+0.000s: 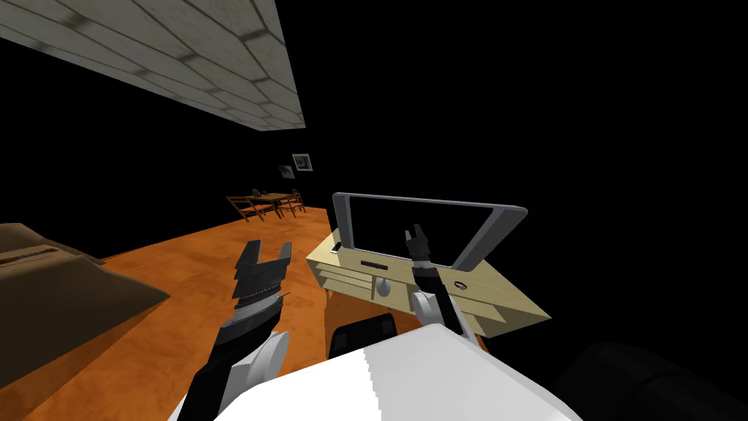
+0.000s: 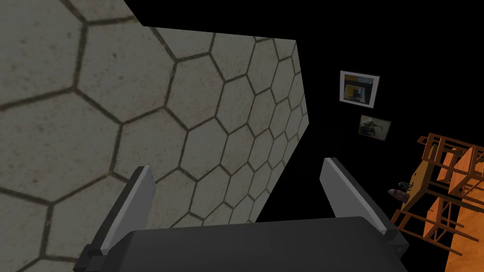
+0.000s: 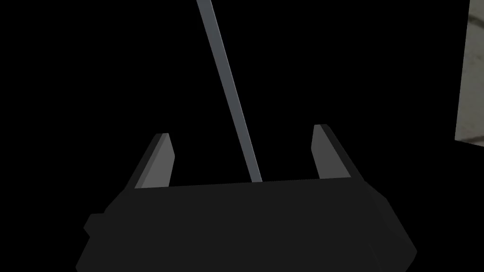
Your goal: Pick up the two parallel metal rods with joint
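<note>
Orange plank floor (image 1: 219, 256) runs beside a pale cabinet (image 1: 504, 300) carrying a grey-framed screen (image 1: 511, 213). A short dark bar (image 1: 372, 264), judged to be the jointed rods but too small to confirm, lies by the cabinet's near edge, below the screen. The right gripper (image 1: 415, 232) hangs before the screen, fingers (image 3: 160, 156) spread and empty. The left gripper (image 1: 269, 247) hangs over the floor, fingers (image 2: 142, 189) spread.

Hazard: a forward reach could strike the screen, or the blades could skid over the flat bar.

The head view supplies the cabinet top. The right wrist view supplies a thin grey strip (image 3: 227, 85) between the fingers, probably the screen's frame.
</note>
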Controlling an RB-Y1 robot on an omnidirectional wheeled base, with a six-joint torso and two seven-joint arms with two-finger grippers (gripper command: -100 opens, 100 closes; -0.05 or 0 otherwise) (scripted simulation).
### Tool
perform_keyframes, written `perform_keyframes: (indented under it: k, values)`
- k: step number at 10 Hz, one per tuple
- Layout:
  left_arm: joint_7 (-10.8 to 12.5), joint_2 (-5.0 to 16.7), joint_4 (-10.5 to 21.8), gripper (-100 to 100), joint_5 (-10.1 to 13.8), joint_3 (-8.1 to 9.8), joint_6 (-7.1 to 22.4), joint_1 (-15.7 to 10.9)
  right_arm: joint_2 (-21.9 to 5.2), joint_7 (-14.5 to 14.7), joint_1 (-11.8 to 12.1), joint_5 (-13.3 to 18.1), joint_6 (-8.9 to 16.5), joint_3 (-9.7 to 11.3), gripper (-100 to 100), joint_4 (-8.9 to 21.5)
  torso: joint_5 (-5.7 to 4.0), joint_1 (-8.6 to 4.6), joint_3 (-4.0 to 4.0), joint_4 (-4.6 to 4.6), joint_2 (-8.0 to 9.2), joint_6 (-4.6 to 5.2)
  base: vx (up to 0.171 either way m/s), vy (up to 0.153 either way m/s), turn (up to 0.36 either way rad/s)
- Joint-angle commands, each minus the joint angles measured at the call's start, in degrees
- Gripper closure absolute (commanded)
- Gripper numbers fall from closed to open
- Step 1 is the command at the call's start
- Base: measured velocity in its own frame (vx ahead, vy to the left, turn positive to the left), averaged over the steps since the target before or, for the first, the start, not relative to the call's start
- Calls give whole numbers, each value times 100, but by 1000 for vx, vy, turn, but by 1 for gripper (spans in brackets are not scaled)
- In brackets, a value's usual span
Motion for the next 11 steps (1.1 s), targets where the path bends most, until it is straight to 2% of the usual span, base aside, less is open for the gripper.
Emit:
perform_keyframes:
  k: [1,5,10,11]
  values:
    - [0,0,0,0,0,0,0,0,-207,30,34,13,52,18,-100,54,0,0,0,0,0,0,-14,3,26]
    - [0,0,0,0,0,0,0,-1,-854,204,232,96,347,123,-100,378,1,6,11,4,19,-1,-46,21,60]
    - [0,-1,0,0,0,-1,0,-1,-1656,574,644,316,934,370,-100,1101,4,19,20,7,35,0,-80,53,124]
    - [0,-1,0,0,0,-1,0,-1,-1656,574,644,316,934,370,-100,1108,6,26,20,8,35,-2,-62,53,53]
